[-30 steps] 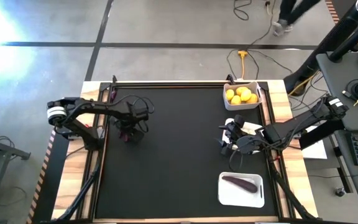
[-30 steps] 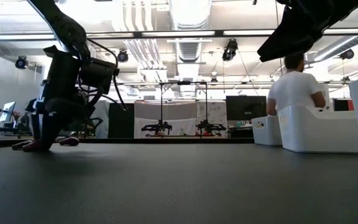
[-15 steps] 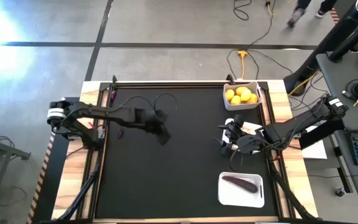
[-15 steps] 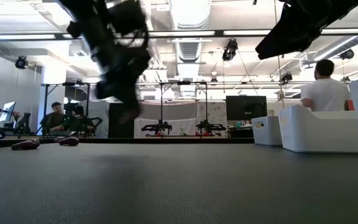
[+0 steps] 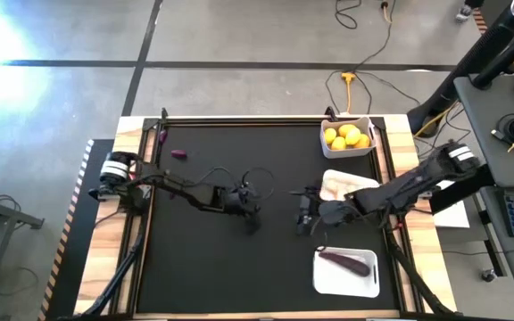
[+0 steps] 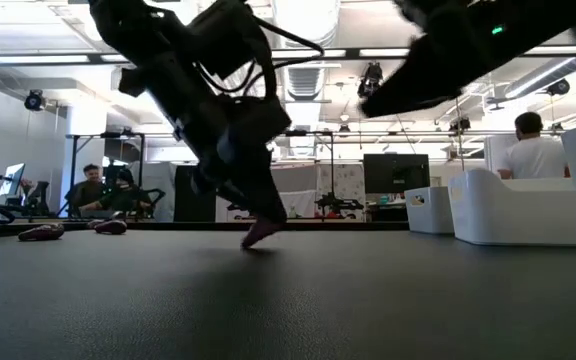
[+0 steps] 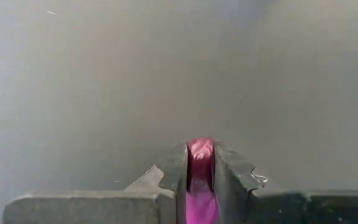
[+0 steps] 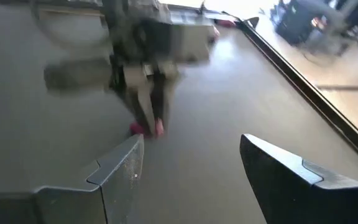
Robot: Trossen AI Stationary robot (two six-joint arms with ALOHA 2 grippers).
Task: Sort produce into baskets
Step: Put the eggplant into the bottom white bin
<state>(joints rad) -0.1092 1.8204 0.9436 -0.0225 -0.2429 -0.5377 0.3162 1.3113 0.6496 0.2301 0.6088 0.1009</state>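
Observation:
My left gripper (image 5: pixel 254 221) is at the table's middle, shut on a small pink-purple piece of produce (image 7: pixel 199 186). The piece hangs low over the mat (image 6: pixel 260 236); whether it touches the mat I cannot tell. My right gripper (image 5: pixel 303 214) stands open a little to its right, fingers (image 8: pixel 120 168) pointing toward it, nothing between them. Three white baskets line the right side: one with lemons (image 5: pixel 346 136), one (image 5: pixel 337 183) partly under my right arm, one with a dark eggplant (image 5: pixel 344 262). My left gripper pinches the pink-purple piece (image 7: pixel 199 149) between its two fingers, and the piece's end sticks out past the fingertips. The fingers slant down toward the table's right side (image 6: pixel 253 200). The piece hangs below them just over the mat.
Another purple bit (image 5: pixel 178 153) lies on the mat at the far left, and two small items (image 6: pixel 41 232) (image 6: pixel 110 227) show there in the low view. The black mat's near half is bare but for the eggplant's basket at its right. People sit beyond the table's far edge.
My left gripper has risen from the purple bits at the table's left and swung toward the right to the table's middle, tipping its fingers downward, carrying one pink-purple piece. My right gripper has moved toward the table's left, away from the middle basket, and sunk a little.

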